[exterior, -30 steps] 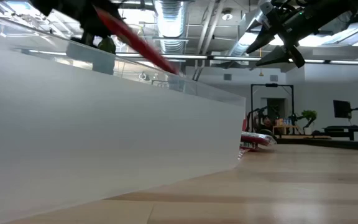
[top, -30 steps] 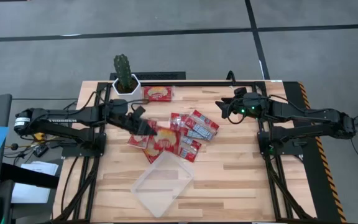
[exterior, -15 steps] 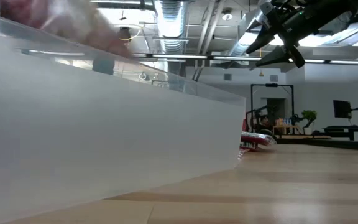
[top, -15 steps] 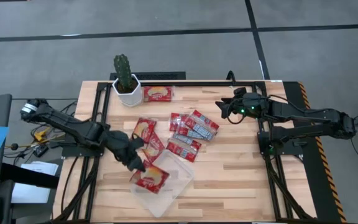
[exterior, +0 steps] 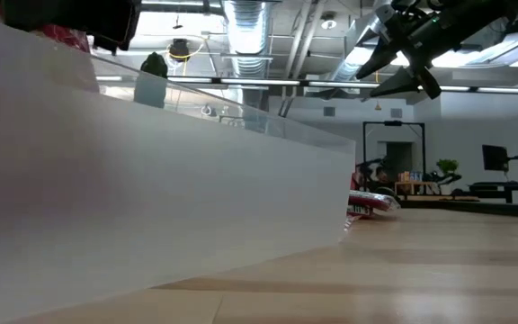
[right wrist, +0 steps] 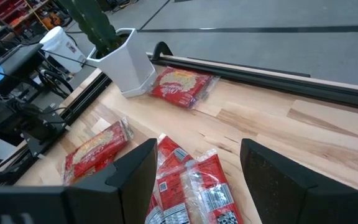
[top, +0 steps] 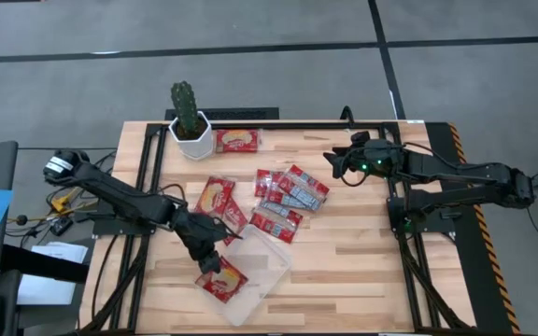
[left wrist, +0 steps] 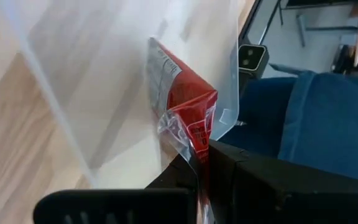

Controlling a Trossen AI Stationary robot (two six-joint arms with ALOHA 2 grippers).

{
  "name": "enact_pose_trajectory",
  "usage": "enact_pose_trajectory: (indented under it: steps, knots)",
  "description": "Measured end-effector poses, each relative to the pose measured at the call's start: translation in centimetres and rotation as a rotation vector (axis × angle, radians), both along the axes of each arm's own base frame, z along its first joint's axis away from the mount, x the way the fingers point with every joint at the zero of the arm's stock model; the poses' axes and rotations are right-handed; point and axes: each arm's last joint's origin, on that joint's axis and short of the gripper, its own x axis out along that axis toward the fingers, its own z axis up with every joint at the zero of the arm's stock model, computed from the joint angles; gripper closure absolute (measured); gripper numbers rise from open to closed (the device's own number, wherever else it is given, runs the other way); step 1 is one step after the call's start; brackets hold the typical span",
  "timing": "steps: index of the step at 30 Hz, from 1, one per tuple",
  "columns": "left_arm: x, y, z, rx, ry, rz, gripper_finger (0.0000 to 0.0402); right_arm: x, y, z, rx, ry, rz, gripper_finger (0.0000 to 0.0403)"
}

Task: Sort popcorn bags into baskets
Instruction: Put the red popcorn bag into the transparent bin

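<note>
My left claw clamped on a popcorn bag over the clear tray's left corner, right claw apart near the table's far-right edge.

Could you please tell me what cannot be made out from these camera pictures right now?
- Low view: the clear tray wall fills much of the picture and hides most of the table.
- High view: the left gripper covers part of its held popcorn bag.
- High view: overlapping loose packets cannot be counted surely.

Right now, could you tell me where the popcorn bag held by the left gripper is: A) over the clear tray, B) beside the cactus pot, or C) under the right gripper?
A: the left gripper is shut on the popcorn bag, over the clear tray.
</note>
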Motion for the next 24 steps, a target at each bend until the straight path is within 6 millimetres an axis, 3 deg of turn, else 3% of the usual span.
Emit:
enact_pose_trajectory:
  steps: [11,24]
  knots:
    - [1.3,-0.4,-0.8,-0.008,-0.033,0.008,0.0392,0.0,0.0,0.0,-0.018,0.013,0.01,0.0148]
    - [1.3,-0.3,-0.7,-0.059,-0.004,0.021,0.0234,0.0,0.0,0.0,-0.038,0.027,0.02,0.0148]
